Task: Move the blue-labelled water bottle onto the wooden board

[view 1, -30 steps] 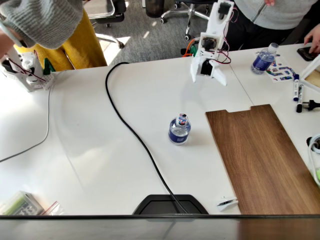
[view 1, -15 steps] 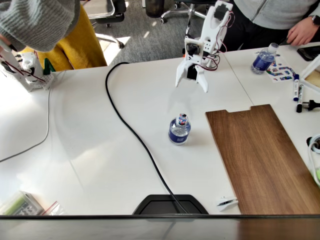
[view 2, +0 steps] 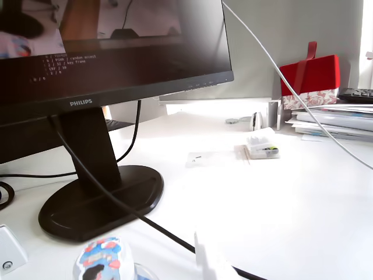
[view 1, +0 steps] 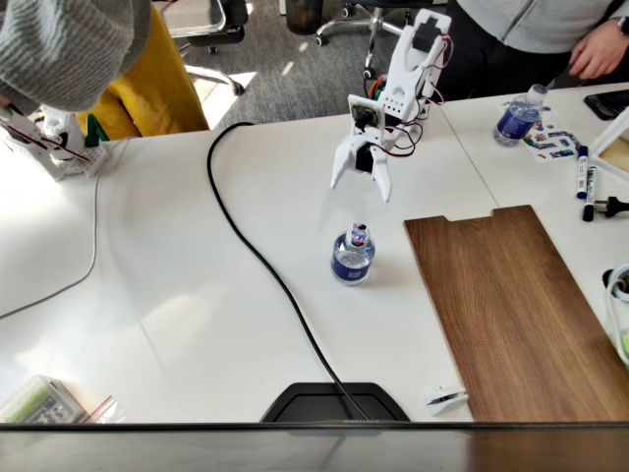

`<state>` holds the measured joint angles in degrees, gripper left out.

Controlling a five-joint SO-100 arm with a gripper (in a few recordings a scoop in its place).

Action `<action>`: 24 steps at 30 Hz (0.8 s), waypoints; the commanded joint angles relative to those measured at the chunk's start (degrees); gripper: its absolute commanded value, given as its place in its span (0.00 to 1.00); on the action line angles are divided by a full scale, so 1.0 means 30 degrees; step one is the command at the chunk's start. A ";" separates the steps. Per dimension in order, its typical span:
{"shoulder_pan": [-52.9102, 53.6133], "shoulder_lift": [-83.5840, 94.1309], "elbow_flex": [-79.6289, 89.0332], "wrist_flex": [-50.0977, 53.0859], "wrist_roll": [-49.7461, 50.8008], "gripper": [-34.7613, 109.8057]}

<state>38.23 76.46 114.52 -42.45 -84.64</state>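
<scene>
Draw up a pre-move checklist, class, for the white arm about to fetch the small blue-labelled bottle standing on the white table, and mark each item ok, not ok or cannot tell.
1. Small clear blue-labelled water bottle stands upright: ok.
2. White two-finger gripper open, holding nothing: ok.
3. Gripper lined up over the bottle: not ok; in the fixed view it hangs above and behind it.
4. Dark brown wooden board bare where the bottle would land: ok.
5. Black cable apart from the bottle: ok, it runs to its left.
6. Second bottle with pale cap ruled out: ok, far right.
</scene>
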 commanded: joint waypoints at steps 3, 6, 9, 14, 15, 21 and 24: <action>-0.0059 -0.0029 -0.3047 0.0820 -0.0029 0.53; -0.0117 0.0176 -0.3633 0.0732 0.0352 0.53; -0.0293 0.1143 -0.3779 0.1406 0.0703 0.53; -0.0762 0.1875 -0.3838 0.1494 0.0645 0.53; -0.0850 0.1963 -0.3838 0.1494 0.0645 0.53; -0.0850 0.1611 -0.4014 0.2373 -0.0146 0.53; -0.0762 0.1641 -0.3896 0.4424 -0.0732 0.53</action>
<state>35.42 77.87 104.94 -32.08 -84.99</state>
